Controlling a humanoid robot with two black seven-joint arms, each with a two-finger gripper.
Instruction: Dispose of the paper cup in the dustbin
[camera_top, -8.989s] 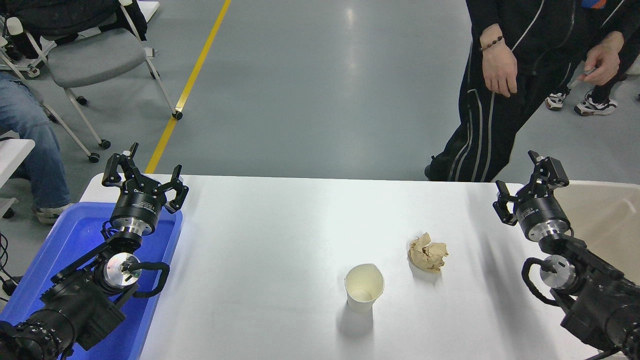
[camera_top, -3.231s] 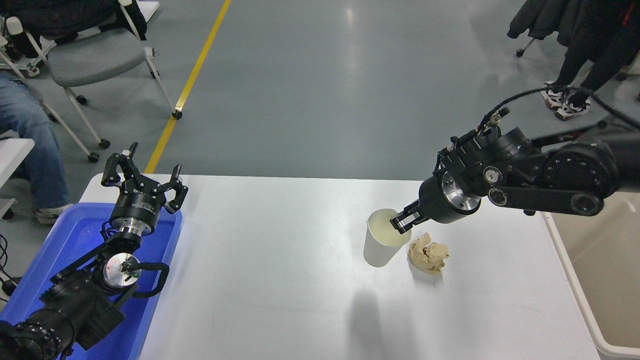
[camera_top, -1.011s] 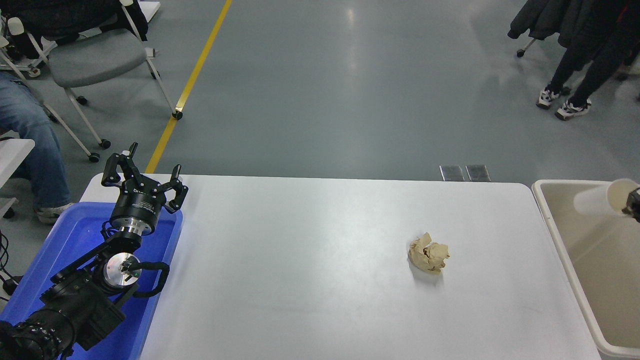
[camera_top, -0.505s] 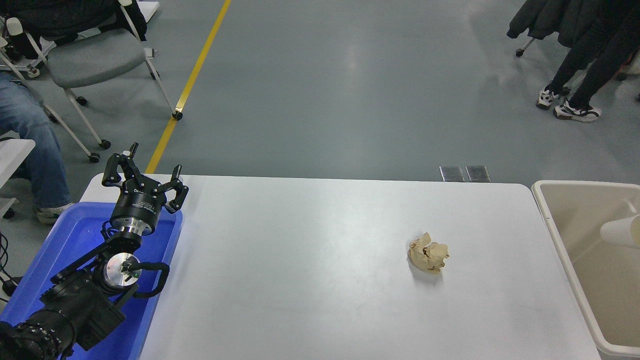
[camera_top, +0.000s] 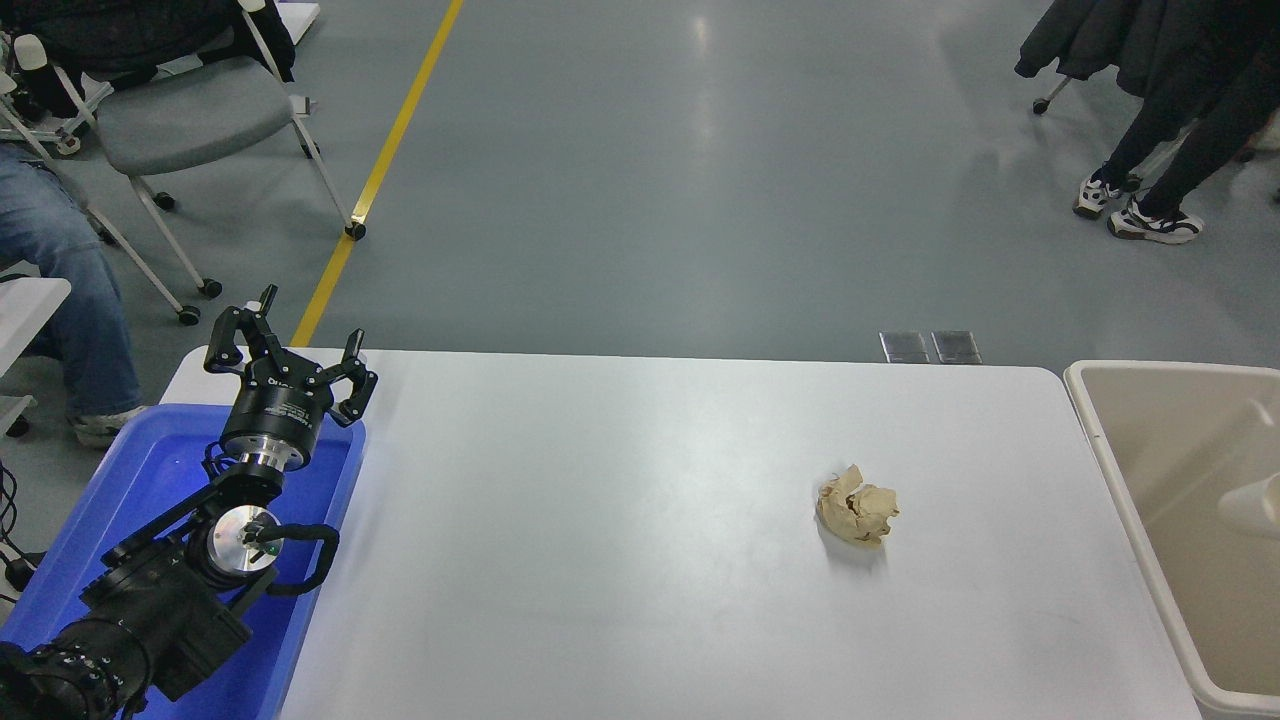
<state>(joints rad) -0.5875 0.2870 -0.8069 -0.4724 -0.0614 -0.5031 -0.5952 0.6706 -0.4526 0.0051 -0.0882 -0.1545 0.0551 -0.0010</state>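
From my seat I have the white worktop (camera_top: 620, 520) filling the near half of the view, with grey floor beyond its far edge. Off its right end sits the dustbin (camera_top: 1095, 440), beige with a thick rounded rim, cut by the right edge of the picture. At the near left corner a blue tray (camera_top: 150, 470) lies partly under my left arm, which is parked there; the left end effector (camera_top: 290, 345) points toward the far side with its fingers spread wide and nothing between them. My right arm and its end effector are outside the view.

The paper cup (camera_top: 1255, 503) shows as a pale shape inside the dustbin's outline at the right edge, cropped by the picture; I cannot tell whether it rests on anything. On the worktop, right of centre and well apart from the bin, lies a crumpled tan paper ball (camera_top: 857, 507).

Far left there is a grey chair (camera_top: 180, 115) and a seated person's jeans-clad leg (camera_top: 60, 270); far right, a person's dark trousers and sneakers (camera_top: 1150, 222).
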